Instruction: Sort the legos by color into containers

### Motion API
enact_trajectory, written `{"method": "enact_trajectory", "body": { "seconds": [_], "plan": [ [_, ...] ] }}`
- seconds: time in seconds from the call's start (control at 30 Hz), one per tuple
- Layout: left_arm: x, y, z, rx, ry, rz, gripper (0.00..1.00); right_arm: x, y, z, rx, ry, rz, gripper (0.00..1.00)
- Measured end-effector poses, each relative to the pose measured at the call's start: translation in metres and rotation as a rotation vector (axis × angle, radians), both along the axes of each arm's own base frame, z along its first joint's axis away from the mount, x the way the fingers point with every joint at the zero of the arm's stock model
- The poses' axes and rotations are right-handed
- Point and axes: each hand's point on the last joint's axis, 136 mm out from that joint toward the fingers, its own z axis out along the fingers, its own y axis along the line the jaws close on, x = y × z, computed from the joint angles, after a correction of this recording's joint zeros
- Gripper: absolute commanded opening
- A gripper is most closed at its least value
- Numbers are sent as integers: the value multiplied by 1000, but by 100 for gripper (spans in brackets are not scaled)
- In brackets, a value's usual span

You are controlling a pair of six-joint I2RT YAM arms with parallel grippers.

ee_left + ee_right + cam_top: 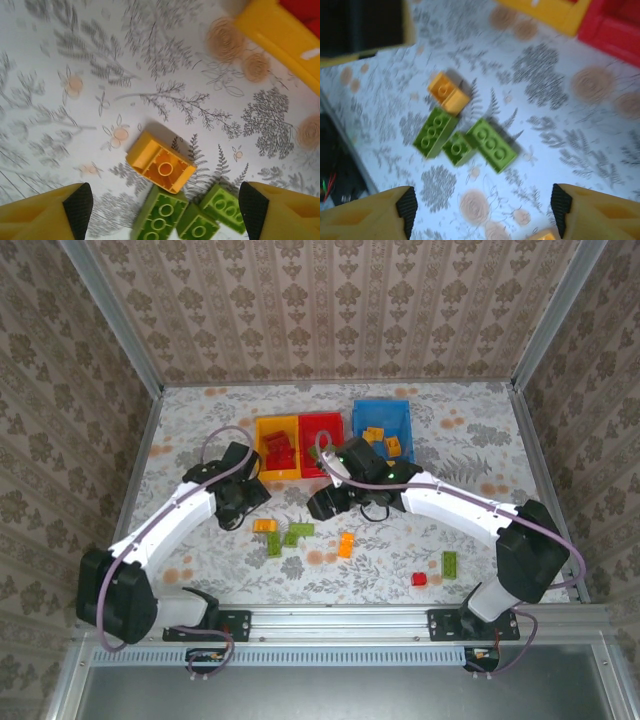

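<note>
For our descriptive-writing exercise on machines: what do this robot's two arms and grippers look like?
The left arm and right arm both have white link covers and bulky black joints. A thin lilac cable loops along each. The left gripper and right gripper have yellow fingers tipped with black textured pads.
</note>
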Motion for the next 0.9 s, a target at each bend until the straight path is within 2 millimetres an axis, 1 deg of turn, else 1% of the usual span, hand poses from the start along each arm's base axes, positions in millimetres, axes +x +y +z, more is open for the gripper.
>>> {"method": "enact_trajectory", "body": {
  "seconds": [0.07,0.2,0.3,0.5,0.53,0.7,0.83,0.9],
  "plan": [
    [-3,-3,-12,-49,39,117,81,-7,1,0,11,8,32,76],
    [-9,-7,-33,-110,114,311,80,-11,4,6,31,-9,73,76],
    [-8,-12,-45,-139,154,403,79,-12,4,10,37,-23,84,77],
    [-4,-20,-68,-176,199,508,72,-12,4,12,39,-31,94,77],
    [-5,-20,-72,-177,206,517,69,-12,4,12,39,-31,94,77],
    [-10,-20,-88,-169,240,552,46,-13,4,14,42,-33,94,76],
    [-11,-19,-88,-169,240,558,35,-13,4,15,43,-35,93,76],
    [-5,-19,-85,-176,208,546,31,-12,3,16,46,-39,91,76]
  ]
}}
